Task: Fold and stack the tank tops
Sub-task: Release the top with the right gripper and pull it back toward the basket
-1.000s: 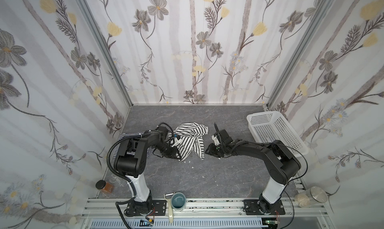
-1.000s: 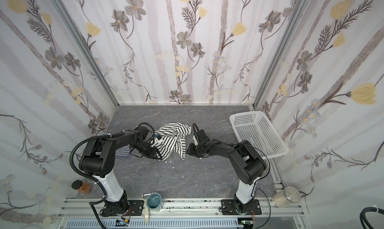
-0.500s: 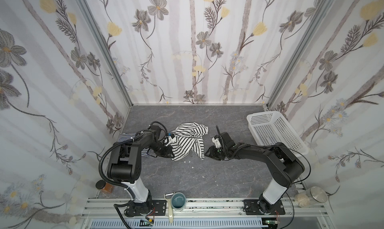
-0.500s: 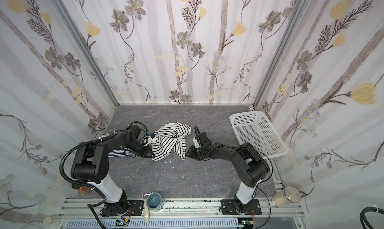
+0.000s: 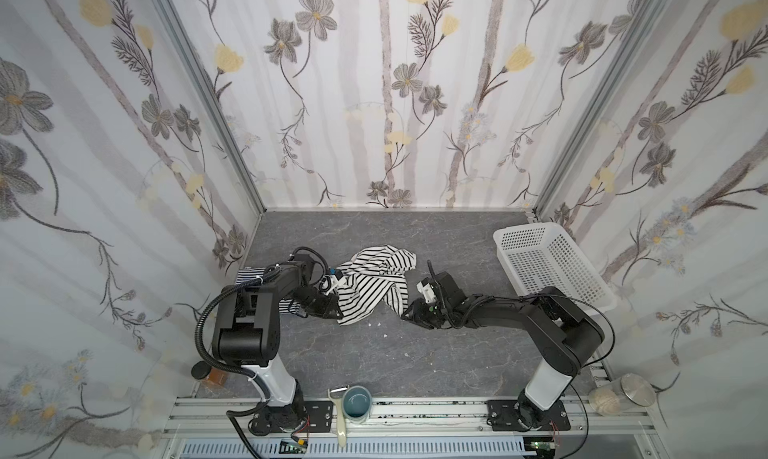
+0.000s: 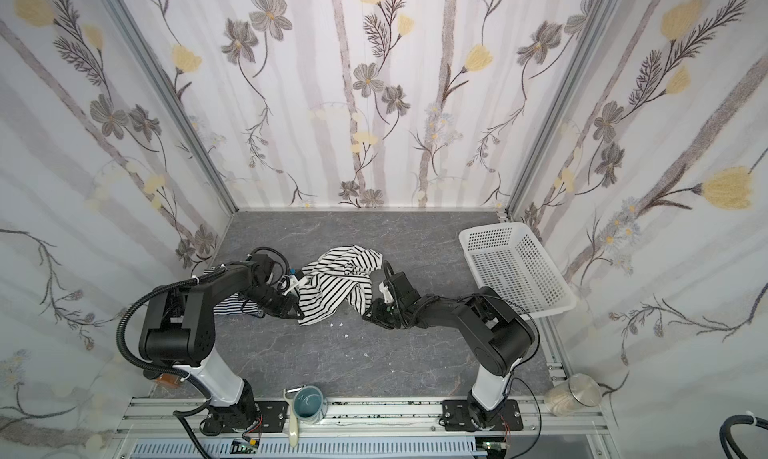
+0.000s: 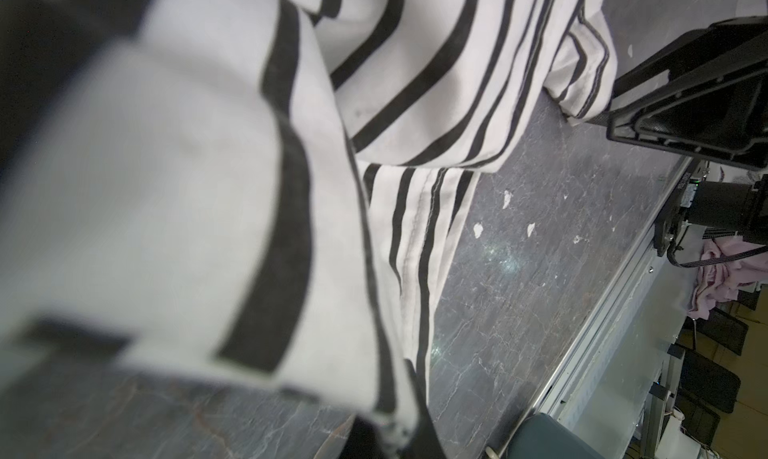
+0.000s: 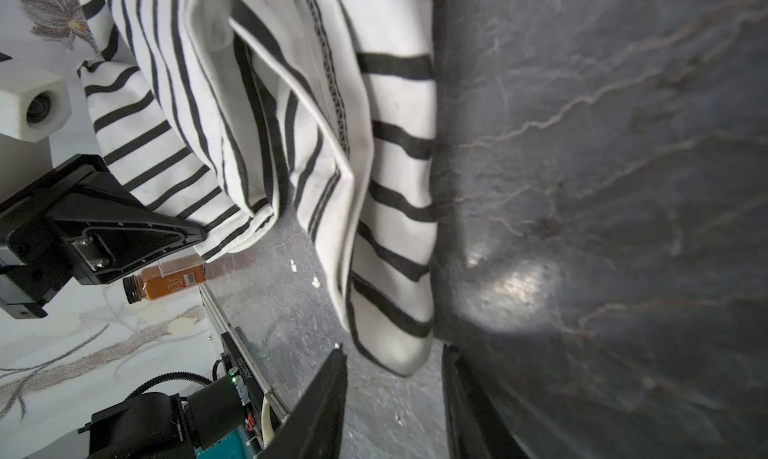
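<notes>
My left hand (image 5: 330, 307) sits low, clamped on the near edge of the black-striped top (image 5: 370, 286), which lies crumpled mid-desk (image 5: 415, 353). My right hand (image 5: 409, 311) lies low at its other corner, jaws parted and empty. The navy-striped top (image 5: 248, 275) lies beneath my left arm.

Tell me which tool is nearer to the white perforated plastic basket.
Right. The right tool, open, is at the right edge of the white black-striped tank top, between it and the basket. The left tool grips that top's left edge, farther from the basket.
</notes>
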Controlling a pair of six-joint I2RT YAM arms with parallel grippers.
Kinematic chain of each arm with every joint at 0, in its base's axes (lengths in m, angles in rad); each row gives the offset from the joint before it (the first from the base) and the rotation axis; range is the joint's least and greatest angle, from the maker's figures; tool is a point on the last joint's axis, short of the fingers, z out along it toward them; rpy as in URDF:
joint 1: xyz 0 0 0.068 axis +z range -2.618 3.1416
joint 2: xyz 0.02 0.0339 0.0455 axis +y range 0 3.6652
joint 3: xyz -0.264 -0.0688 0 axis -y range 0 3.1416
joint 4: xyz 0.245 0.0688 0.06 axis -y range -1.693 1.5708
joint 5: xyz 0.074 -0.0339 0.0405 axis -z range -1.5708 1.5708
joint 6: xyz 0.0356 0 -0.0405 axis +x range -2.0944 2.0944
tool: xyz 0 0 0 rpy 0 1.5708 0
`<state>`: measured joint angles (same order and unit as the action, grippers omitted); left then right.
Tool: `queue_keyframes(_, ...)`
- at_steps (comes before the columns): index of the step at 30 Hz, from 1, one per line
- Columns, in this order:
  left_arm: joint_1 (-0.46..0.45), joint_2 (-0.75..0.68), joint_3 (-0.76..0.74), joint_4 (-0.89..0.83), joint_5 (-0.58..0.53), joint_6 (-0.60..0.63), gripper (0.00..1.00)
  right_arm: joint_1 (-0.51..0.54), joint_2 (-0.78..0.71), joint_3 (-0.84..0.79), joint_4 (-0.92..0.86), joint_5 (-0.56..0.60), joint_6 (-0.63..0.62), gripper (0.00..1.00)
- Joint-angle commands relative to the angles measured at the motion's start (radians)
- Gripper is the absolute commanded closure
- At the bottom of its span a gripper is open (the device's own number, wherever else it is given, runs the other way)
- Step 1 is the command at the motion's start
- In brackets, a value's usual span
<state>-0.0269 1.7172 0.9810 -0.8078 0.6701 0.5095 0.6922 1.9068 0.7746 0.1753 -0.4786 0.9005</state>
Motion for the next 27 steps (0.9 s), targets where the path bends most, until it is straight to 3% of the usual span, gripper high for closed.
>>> queue_keyframes(1,0.009,0.001,-0.001,-0.018,0.009,0.029,0.92,0.008,0.018,0.036,-0.088,0.116,-0.012,0.63)
queue_keyframes(11,0.027,0.002,0.002,-0.018,0.017,0.027,0.91,0.024,0.017,0.094,-0.234,0.217,-0.085,0.77)
queue_keyframes(15,0.03,0.01,0.014,-0.018,0.006,0.029,0.91,0.024,0.011,0.116,-0.263,0.238,-0.117,0.9)
queue_keyframes(18,0.033,0.026,0.027,-0.027,-0.034,0.064,0.92,0.017,-0.009,0.181,-0.41,0.367,-0.196,0.96)
queue_keyframes(27,0.039,0.167,0.152,-0.245,-0.055,0.286,0.92,-0.074,-0.127,0.305,-0.777,0.703,-0.436,0.98)
